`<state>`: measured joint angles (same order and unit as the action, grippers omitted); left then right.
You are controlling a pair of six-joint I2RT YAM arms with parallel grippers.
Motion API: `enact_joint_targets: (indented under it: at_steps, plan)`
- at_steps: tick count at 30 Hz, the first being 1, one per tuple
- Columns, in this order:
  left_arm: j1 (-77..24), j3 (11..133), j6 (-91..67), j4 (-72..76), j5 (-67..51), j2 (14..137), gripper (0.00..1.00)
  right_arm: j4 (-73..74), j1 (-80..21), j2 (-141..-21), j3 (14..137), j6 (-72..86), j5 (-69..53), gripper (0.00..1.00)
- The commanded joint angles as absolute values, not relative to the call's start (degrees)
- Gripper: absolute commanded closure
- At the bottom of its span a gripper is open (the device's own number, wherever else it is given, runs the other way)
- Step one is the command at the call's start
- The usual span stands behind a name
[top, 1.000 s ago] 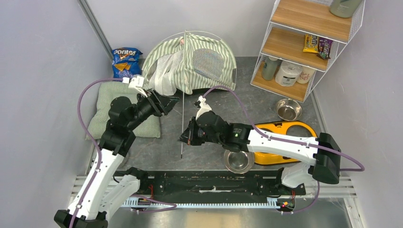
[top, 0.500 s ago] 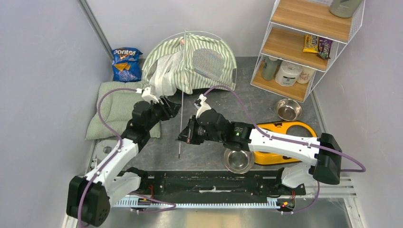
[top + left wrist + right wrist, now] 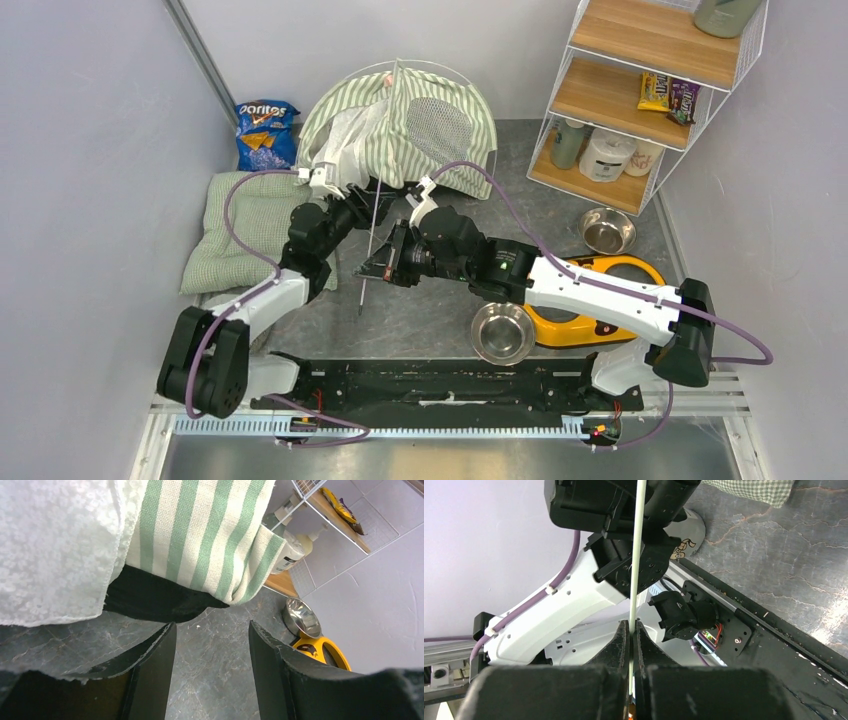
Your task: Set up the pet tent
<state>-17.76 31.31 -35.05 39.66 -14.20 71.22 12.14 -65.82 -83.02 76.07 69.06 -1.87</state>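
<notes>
1. The right gripper (image 3: pixel 630 630) is clamped on a thin white pole (image 3: pixel 637 540), its fingers pressed against it from both sides.
2. The pole slants from well above the tabletop up to the peak of the pet tent (image 3: pixel 400 120).
3. The left gripper (image 3: pixel 210 630) stands parted with nothing between its fingers, close before the tent's lower striped edge.
4. The tent sits at the table's far side, between a Doritos bag (image 3: pixel 265 130) and a wire shelf (image 3: pixel 650 90).
5. A pale green cushion (image 3: pixel 240 230) lies beside the left arm. A steel bowl (image 3: pixel 502 333) touches a yellow bowl holder (image 3: pixel 572 335) by the right arm.
</notes>
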Motion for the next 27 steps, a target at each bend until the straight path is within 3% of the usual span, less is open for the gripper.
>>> enact_joint_targets:
  at_steps: [1, 7, 11, 15, 18, 22, 25, 27]
  plan:
    - [-18.02, 34.09, -35.61, 50.50, -15.85, 75.50, 0.37, 10.90, -65.41, -82.84, 78.60, 70.74, -0.98, 1.00]
    - [-18.15, 35.77, -40.81, 59.89, -17.34, 82.09, 0.28, 9.58, -65.00, -82.38, 78.55, 71.37, -0.35, 1.00]
    - [-18.37, 37.79, -40.89, 60.03, -16.83, 84.62, 0.29, 9.66, -64.69, -82.46, 78.93, 71.43, -0.52, 1.00]
    - [-18.37, 39.97, -40.29, 56.32, -15.37, 85.41, 0.54, 9.63, -64.34, -82.35, 78.59, 71.84, -1.22, 1.00]
    - [-18.37, 40.99, -39.74, 53.90, -14.90, 85.58, 0.66, 9.67, -64.16, -82.38, 78.49, 71.95, -1.73, 1.00]
    - [-18.33, 41.44, -39.25, 51.86, -14.42, 85.11, 0.89, 9.76, -63.80, -82.31, 78.23, 72.00, -2.33, 1.00]
    - [-18.37, 41.28, -38.94, 50.06, -14.89, 84.50, 0.98, 10.17, -63.55, -81.65, 77.72, 71.76, -2.15, 1.00]
    - [-18.37, 40.89, -38.76, 48.87, -15.10, 83.82, 0.98, 11.07, -63.46, -81.16, 77.52, 70.98, -1.58, 1.00]
